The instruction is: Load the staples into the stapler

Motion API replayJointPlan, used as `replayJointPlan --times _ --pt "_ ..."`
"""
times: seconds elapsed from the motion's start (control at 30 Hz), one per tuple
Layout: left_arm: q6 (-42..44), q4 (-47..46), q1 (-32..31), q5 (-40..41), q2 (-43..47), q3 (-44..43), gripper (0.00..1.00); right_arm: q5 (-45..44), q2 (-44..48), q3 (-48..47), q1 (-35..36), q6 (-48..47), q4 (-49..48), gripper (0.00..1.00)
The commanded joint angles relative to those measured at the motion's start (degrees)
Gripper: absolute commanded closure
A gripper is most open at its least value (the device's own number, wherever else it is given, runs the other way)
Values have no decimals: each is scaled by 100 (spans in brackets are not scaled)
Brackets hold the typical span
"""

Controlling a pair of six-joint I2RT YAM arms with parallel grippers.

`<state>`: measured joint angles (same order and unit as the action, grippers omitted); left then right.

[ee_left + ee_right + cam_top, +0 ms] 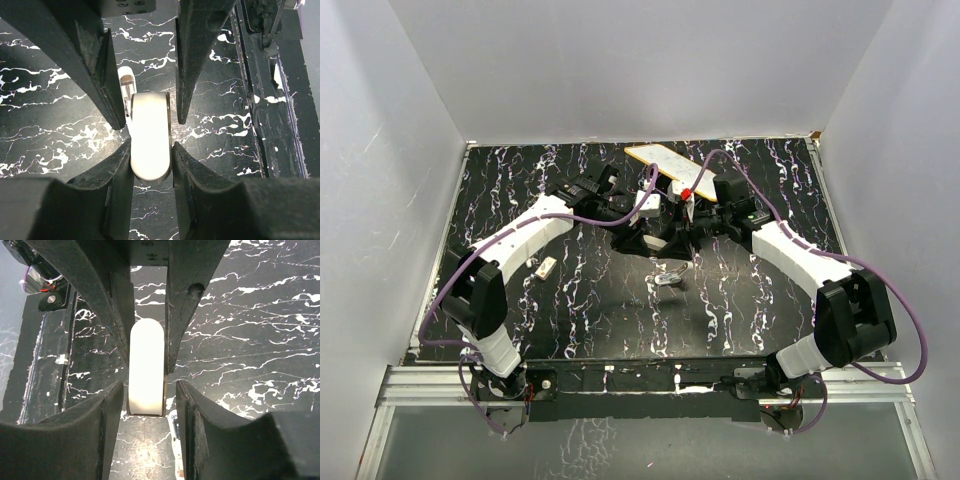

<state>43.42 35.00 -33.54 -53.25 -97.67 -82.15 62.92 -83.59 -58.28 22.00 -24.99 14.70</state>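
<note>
Over the back middle of the table (590, 320), holds the stapler (150, 150) between two arms meeting nose to nose. Pinches one white rounded end firmly in the left gripper (150, 135). Straddles another white end with the right gripper (146, 380), closing but not yet clamped. Could strain or twist the hinge if tugged unevenly from both sides. Could slip off the smooth plastic and drop. Might then land on the small pale piece (670, 276) lying nearby.
</note>
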Motion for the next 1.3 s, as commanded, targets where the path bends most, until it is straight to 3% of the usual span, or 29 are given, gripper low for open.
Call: replayJointPlan --times 0.0,0.13,0.3,0.37,0.47,0.57,0.77,1.07,1.27 --pt "24 30 -4 -212 380 -100 100 10 41 -195 -20 -240 237 53" --pt "9 16 -4 -169 380 -100 100 39 10 -225 -19 -277 307 62" --pt "-107 -66 -6 -55 401 -55 98 2 33 -328 -19 -241 306 86" --pt "-560 -379 3 121 457 6 81 -94 65 -401 -32 -194 269 92" --pt "-942 -571 155 101 544 -40 49 -124 128 -432 -130 132 12 92" --pt "-1334 -894 536 -140 739 28 36 19 251 -360 -326 656 -412 92" --pt "-2819 -2566 1040 -1039 1141 759 8 230 422 -353 -530 1911 -1241 92" --pt "-6434 -6460 994 -1485 1053 1988 10 670 340 -383 -531 3557 -2569 92" --pt "-6829 -6942 841 -1415 970 2087 16 886 282 -184 -496 4087 -3190 92"
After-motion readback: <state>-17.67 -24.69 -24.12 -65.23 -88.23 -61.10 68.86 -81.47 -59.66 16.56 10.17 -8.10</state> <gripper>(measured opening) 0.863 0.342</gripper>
